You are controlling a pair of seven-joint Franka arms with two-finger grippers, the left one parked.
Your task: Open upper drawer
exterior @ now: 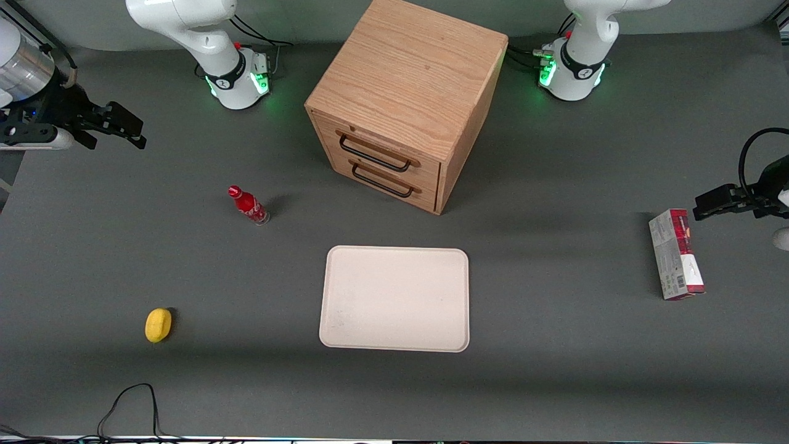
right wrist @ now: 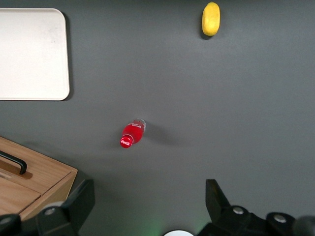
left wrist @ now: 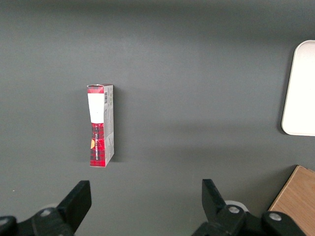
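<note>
The light oak cabinet (exterior: pixel 410 80) stands at the middle back of the table. Its upper drawer (exterior: pixel 383 148) is shut, with its black bar handle (exterior: pixel 374 157) above the lower twin drawer's handle (exterior: pixel 382 184). My right gripper (exterior: pixel 132 131) hangs open and empty above the table, far off toward the working arm's end, apart from the cabinet. In the right wrist view the gripper (right wrist: pixel 147 196) has its fingers wide apart over bare table. A corner of the cabinet (right wrist: pixel 44 179) with part of a black handle (right wrist: pixel 14 162) shows beside it; I cannot tell which drawer's.
A red bottle (exterior: pixel 248 205) (right wrist: pixel 133 133) stands between gripper and cabinet, nearer the front camera. A yellow object (exterior: pixel 158 324) (right wrist: pixel 211 18) lies nearer still. A white tray (exterior: pixel 394 299) (right wrist: pixel 29 54) lies in front of the cabinet. A red-and-white box (exterior: pixel 676 254) (left wrist: pixel 101 125) lies toward the parked arm's end.
</note>
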